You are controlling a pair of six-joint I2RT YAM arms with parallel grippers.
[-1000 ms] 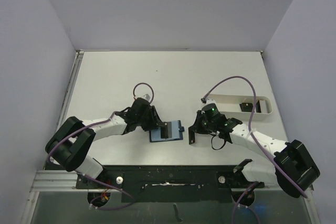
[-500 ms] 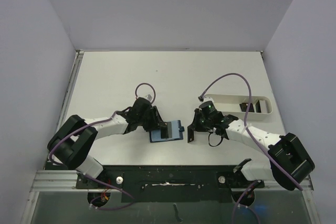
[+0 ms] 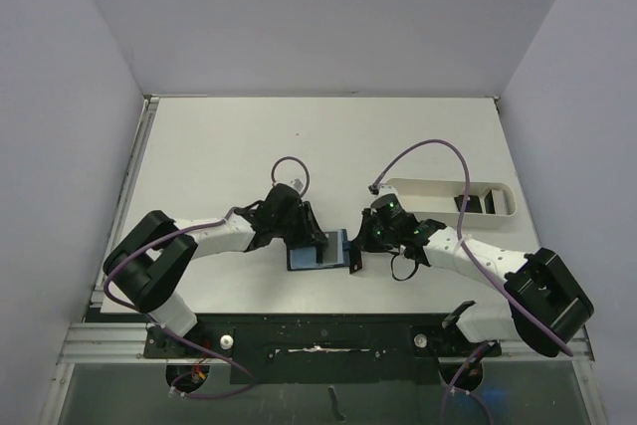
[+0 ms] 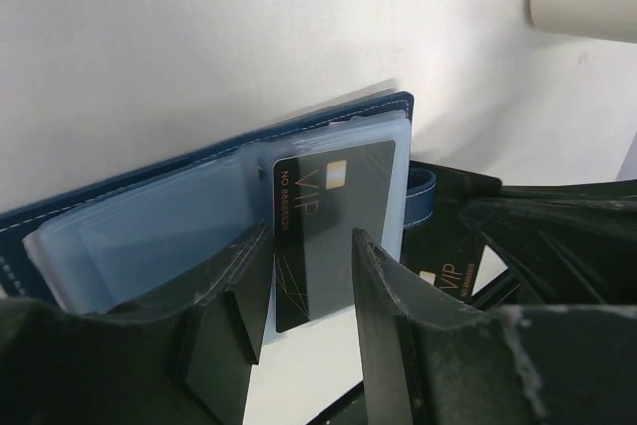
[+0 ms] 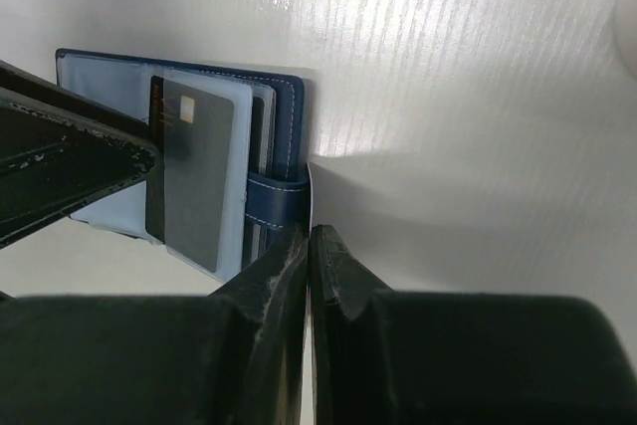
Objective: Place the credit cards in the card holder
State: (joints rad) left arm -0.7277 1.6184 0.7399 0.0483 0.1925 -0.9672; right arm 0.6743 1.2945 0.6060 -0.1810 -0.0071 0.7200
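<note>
Just beside card holder point(image 5: 289, 106) strap edge, upright card point(image 3: 353, 259) in right jaws

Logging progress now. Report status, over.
Left end effector open over card holder; VIP card partly in pocket. Right end effector shut on another credit card at the strap. Strap may obstruct.

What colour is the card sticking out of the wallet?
Black card with gold lettering; left wrist view.
</note>
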